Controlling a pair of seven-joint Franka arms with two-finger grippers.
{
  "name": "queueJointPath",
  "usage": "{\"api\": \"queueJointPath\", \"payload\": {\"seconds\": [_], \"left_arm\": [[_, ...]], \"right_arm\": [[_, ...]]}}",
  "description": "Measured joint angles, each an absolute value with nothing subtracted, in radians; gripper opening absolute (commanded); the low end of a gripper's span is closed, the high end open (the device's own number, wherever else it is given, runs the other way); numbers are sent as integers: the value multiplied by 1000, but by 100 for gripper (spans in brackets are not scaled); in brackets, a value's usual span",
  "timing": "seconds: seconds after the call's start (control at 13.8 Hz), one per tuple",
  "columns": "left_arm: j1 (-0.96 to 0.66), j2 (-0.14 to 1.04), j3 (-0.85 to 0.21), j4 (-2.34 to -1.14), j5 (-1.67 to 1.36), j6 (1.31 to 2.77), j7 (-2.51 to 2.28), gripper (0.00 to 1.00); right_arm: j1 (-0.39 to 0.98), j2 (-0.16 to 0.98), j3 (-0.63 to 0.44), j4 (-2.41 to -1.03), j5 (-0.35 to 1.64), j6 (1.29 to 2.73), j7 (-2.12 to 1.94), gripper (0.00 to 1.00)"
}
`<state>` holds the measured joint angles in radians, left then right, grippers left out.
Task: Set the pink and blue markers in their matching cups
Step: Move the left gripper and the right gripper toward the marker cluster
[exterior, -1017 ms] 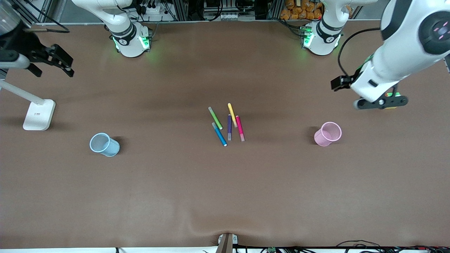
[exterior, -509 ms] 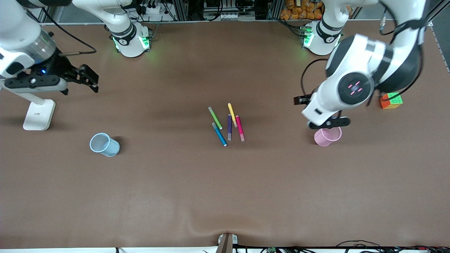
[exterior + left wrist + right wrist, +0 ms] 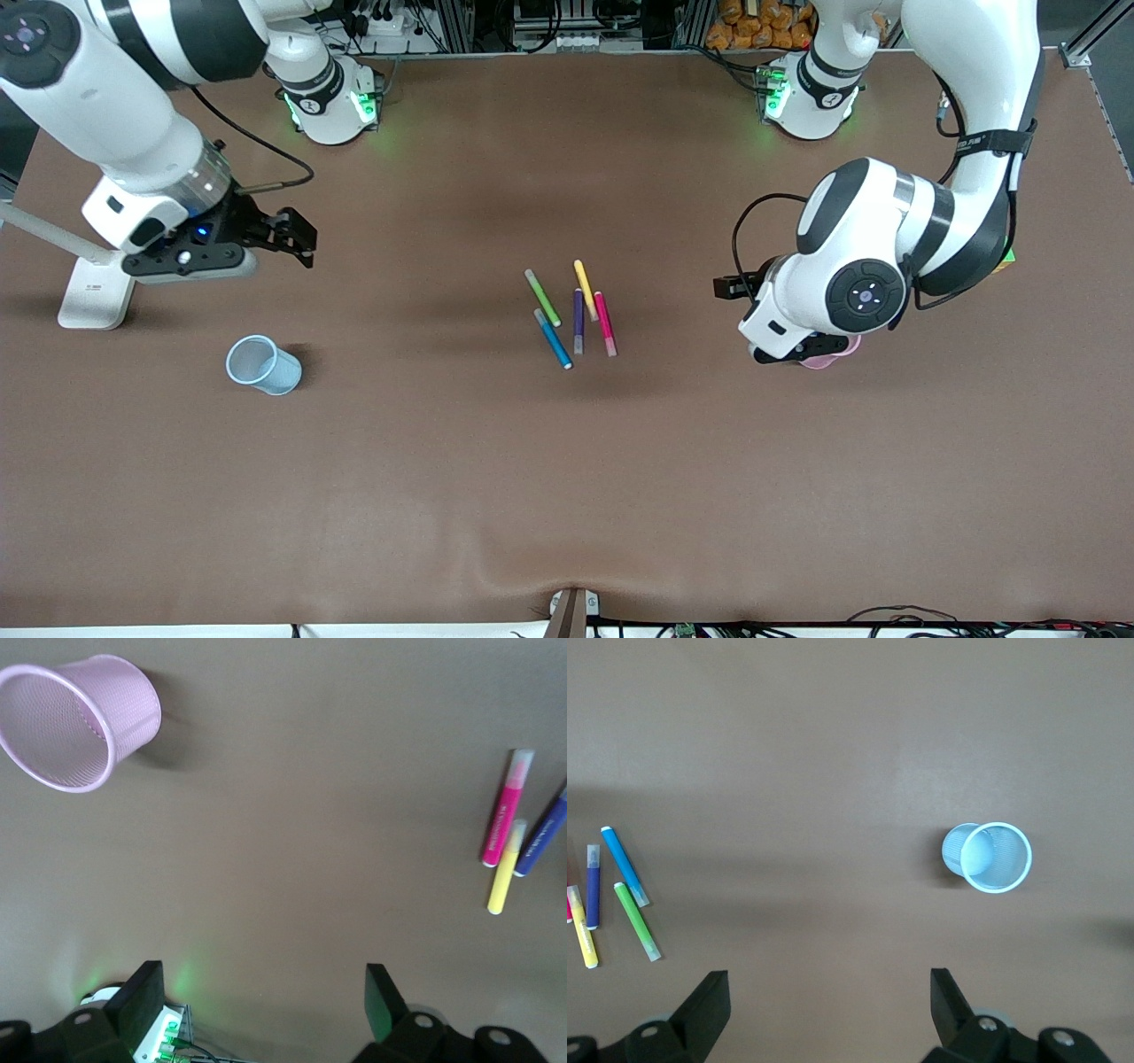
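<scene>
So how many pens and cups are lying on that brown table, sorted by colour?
Slim green felt-tip pen: 1
Slim yellow felt-tip pen: 1
Slim dark purple felt-tip pen: 1
Slim pink felt-tip pen: 1
Slim blue felt-tip pen: 1
Pale blue mesh cup: 1
Pale pink mesh cup: 1
Total: 5 pens, 2 cups, 7 things.

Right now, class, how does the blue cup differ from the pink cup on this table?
The blue cup is pale sky-blue; the pink cup is pale pink. The blue cup stands toward the right arm's end of the table, the pink cup toward the left arm's end. In the front view the blue cup shows in full, while the left arm covers most of the pink cup. Both are small, round mesh cups, upright, with nothing in them.
</scene>
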<state>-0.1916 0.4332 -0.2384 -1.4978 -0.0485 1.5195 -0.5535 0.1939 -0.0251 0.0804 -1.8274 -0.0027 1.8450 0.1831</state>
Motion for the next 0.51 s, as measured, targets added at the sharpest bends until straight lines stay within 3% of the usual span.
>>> {"api": "queueJointPath", "payload": {"seconds": [0.51], "left_arm": [[-181,393,-236,-1437,-49,1508,-552,100]], "right_arm": [[309,79,81,-1827,-2,1999,189,100]]}}
